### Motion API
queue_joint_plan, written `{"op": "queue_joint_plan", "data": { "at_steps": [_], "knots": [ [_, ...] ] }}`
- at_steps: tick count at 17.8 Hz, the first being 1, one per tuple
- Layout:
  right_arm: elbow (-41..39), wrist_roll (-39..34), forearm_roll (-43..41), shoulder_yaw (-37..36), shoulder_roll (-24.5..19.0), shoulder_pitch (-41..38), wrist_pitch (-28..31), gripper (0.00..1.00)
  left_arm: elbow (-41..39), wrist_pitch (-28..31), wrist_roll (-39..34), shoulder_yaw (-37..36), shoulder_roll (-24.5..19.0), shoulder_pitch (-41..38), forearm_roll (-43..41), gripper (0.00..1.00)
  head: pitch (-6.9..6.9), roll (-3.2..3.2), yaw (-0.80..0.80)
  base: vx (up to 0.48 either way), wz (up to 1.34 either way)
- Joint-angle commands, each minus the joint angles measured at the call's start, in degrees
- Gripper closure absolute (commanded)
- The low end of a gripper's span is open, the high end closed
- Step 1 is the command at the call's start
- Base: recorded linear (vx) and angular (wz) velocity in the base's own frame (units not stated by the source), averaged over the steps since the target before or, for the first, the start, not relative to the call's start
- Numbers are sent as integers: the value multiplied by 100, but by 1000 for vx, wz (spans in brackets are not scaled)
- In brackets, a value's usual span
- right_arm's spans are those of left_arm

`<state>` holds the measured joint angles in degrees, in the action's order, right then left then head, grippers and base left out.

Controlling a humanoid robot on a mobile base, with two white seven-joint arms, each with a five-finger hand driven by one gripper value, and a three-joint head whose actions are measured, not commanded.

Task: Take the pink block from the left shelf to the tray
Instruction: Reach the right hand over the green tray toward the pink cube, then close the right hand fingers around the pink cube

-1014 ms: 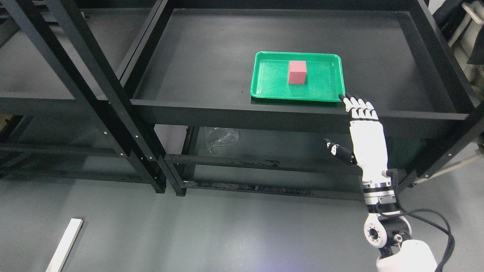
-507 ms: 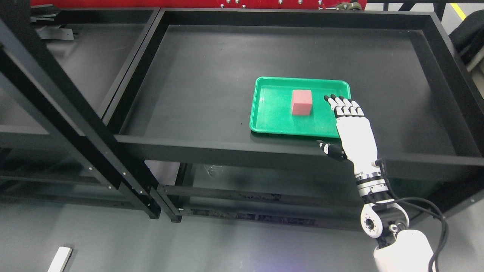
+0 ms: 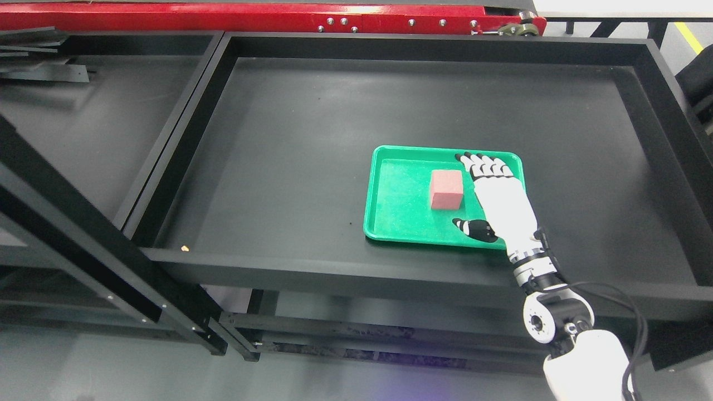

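Beside pink block (image 3: 446, 189), right hand (image 3: 499, 197) hovers open.

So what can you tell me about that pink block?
The pink block is a small cube with flat, matte faces and sharp edges, its top lighter than its front. It sits flat and upright on the floor of the green tray, near the middle, touching nothing but the tray. The right hand is just to its right, fingers spread, with a narrow gap between them. It looks like foam or painted wood; I cannot tell which.

A black shelf (image 3: 289, 167) bears a green tray (image 3: 398, 223) near its front.
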<state>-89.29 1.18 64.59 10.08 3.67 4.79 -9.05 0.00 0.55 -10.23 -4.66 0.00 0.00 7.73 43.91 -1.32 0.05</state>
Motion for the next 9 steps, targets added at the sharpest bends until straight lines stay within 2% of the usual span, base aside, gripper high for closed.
{"op": "queue_joint_plan", "data": {
  "at_steps": [1,9],
  "knots": [
    [464,-398,10,398,-42,153,0,2,-100,-2,-5,0,-100,167,0,0,0,0,0,158,-36],
    [834,-786,19,618,-7,276,44,4,-100,-2,-5,0,-100,167,0,0,0,0,0,132,-59]
  ]
}}
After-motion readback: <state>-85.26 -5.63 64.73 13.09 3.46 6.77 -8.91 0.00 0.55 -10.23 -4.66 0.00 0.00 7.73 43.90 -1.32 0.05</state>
